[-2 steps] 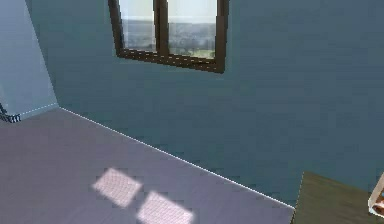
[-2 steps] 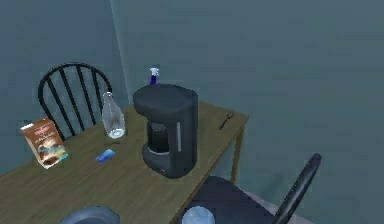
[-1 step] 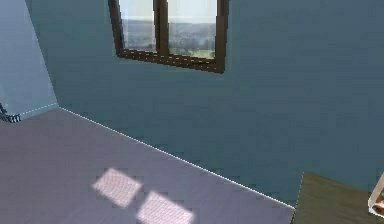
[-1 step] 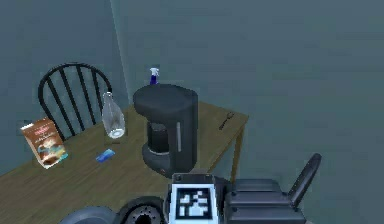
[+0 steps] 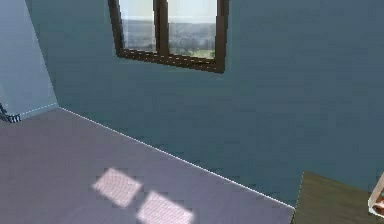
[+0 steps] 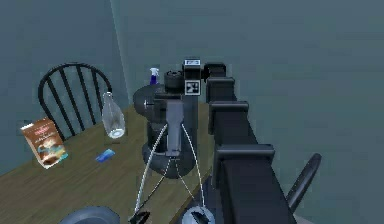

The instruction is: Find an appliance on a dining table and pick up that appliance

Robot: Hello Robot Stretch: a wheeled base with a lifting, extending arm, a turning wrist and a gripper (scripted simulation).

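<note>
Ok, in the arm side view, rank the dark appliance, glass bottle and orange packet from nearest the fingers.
1. Dark appliance, right at the fingers.
2. Glass bottle, to the picture's left of them.
3. Orange packet, far left.

Matt brown wood on the tabletop point(image 6: 100, 185); clear glossy glass in the bottle point(image 6: 113, 115); dark wood for the window frame point(image 5: 160, 25); smooth matt floor point(image 5: 60, 150).
</note>
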